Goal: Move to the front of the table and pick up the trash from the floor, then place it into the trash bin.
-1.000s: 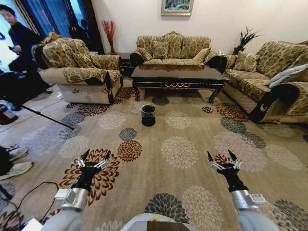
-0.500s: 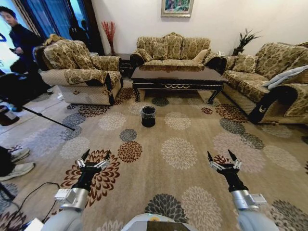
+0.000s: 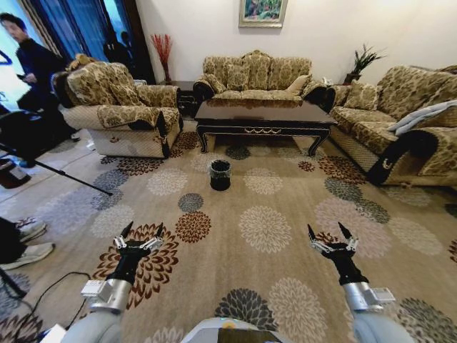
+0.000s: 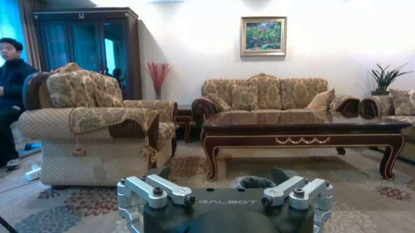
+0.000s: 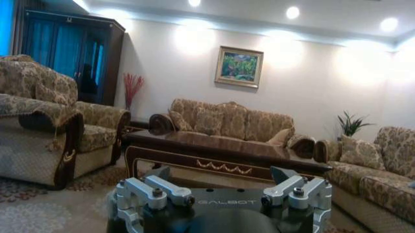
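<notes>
You had both the left gripper (image 3: 140, 236) and right gripper (image 3: 330, 237) spread empty, well short of the trash bin (image 3: 220, 174); any floor litter looked likely light and crushable, best pinched gently.

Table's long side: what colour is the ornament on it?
Gold scrollwork on the dark brown-black table, clearest in the left wrist view.

Glossy dark coffee table (image 3: 263, 113) sits far center on the carpet; small black lined bin (image 3: 220, 174) stands upright just in front, left-ish.
</notes>
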You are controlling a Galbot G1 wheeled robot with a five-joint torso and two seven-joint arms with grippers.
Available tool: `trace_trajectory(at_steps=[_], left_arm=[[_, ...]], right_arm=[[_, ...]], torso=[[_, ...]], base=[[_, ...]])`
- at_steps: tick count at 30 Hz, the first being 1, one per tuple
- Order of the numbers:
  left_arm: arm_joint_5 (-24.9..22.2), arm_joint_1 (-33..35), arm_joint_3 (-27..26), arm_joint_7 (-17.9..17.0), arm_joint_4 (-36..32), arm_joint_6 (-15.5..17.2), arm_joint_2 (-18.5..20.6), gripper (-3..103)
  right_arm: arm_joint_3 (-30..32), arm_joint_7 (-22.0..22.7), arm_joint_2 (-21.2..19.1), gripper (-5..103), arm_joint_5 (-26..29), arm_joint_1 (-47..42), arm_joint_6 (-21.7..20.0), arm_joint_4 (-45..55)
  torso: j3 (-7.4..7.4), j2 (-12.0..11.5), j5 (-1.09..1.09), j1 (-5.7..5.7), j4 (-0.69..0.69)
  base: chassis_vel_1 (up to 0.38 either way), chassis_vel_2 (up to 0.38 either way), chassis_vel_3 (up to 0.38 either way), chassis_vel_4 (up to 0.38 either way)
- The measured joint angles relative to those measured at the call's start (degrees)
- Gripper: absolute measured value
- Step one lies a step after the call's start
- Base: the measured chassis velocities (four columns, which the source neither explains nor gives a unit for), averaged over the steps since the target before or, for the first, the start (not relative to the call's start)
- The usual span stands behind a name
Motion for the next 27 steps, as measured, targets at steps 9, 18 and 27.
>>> trace_trajectory(at_steps=[9, 18, 27], left_arm=[[0.0, 0.0, 0.0, 0.0, 0.0, 0.0, 0.0, 100], [0.0, 0.0, 0.0, 0.0, 0.0, 0.0, 0.0, 100], [0.0, 0.0, 0.0, 0.0, 0.0, 0.0, 0.0, 100]], right_arm=[[0.0, 0.0, 0.0, 100, 0.0, 0.0, 0.0, 0.0], [0.0, 0.0, 0.0, 100, 0.0, 0.0, 0.0, 0.0], [0.0, 0.0, 0.0, 100, 0.0, 0.0, 0.0, 0.0]], torso=[[1.26, 2.2, 0.00, 0.94, 0.00], [2.62, 4.6, 0.00, 1.94, 0.00], [4.02, 7.0, 0.00, 2.98, 0.00]], base=[[0.000, 0.000, 0.000, 0.000], [0.000, 0.000, 0.000, 0.000], [0.000, 0.000, 0.000, 0.000]])
